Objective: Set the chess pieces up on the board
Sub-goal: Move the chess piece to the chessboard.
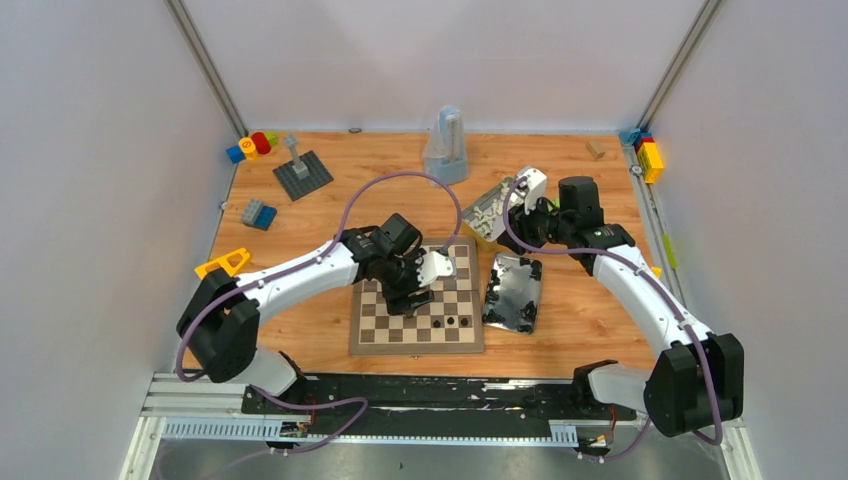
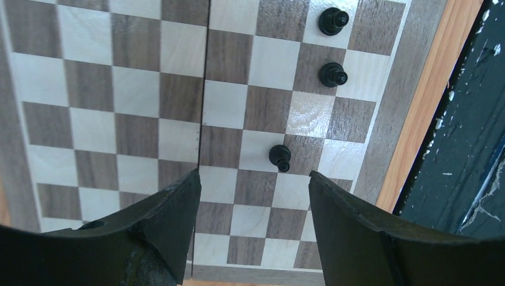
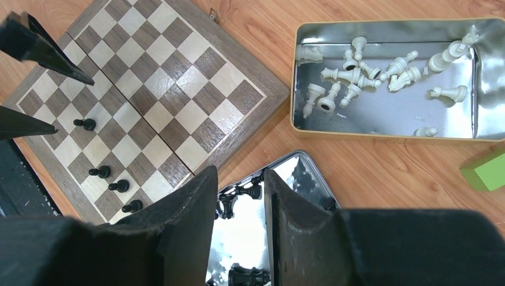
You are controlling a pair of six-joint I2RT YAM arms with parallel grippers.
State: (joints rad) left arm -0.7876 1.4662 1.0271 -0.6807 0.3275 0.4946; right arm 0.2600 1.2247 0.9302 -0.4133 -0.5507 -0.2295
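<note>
The wooden chessboard (image 1: 372, 335) lies at the front middle of the table. Several black pawns stand along its right side, three of them in the left wrist view (image 2: 280, 157); they also show in the right wrist view (image 3: 100, 172). My left gripper (image 1: 418, 298) hovers over the board, open and empty (image 2: 253, 176), with the nearest pawn just beyond its fingertips. My right gripper (image 1: 512, 222) is open and empty (image 3: 239, 173) above the far end of the tin of black pieces (image 3: 301, 173). The tin of cream-white pieces (image 3: 381, 77) lies beyond it.
The black-piece tin (image 1: 513, 292) sits right of the board, and the white-piece tin (image 1: 488, 212) behind it. A grey studded plate (image 1: 303, 172), toy blocks (image 1: 252, 145), a clear container (image 1: 446, 148) and more blocks (image 1: 648, 155) line the back. A green block (image 3: 485, 170) lies near the white tin.
</note>
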